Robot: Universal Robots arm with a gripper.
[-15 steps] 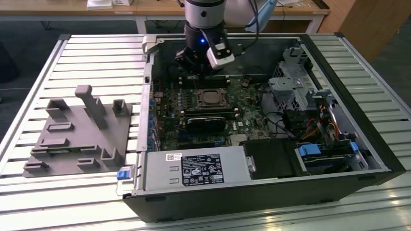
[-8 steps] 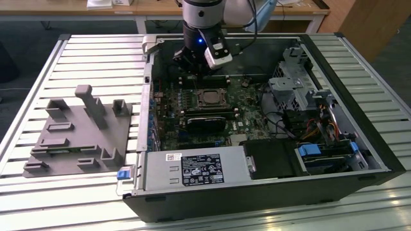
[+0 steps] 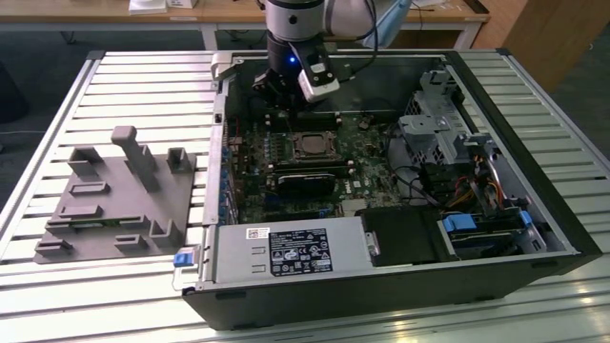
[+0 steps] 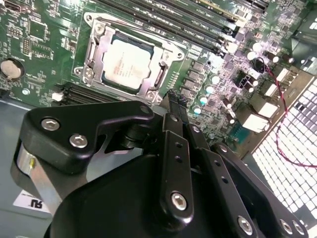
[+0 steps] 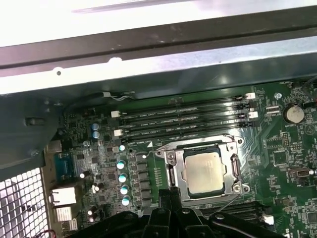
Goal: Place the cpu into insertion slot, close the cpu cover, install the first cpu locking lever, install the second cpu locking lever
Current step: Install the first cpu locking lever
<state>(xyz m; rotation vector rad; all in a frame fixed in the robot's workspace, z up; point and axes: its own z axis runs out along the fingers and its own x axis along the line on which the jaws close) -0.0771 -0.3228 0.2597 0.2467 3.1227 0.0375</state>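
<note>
The cpu (image 4: 126,64) lies flat in the insertion slot (image 3: 310,145) on the green motherboard, its silvery top showing. It also shows in the first wrist view as the cpu (image 5: 204,172). The cpu cover (image 4: 94,47) lies down flat around it as a metal frame (image 5: 234,166). Thin lever wires run along the frame's edges; I cannot tell whether they are latched. My gripper (image 4: 176,99) hovers just off one corner of the socket, fingers together with nothing between them. In the exterior view my gripper (image 3: 284,114) hangs behind the socket, toward the case's back wall.
Long black memory slots (image 5: 183,119) run beside the socket. A black block (image 3: 307,179) sits in front of it. The drive cage (image 3: 448,136) and cables stand at the exterior view's right, a power supply (image 3: 286,250) in front, and a grey fixture (image 3: 114,193) left of the case.
</note>
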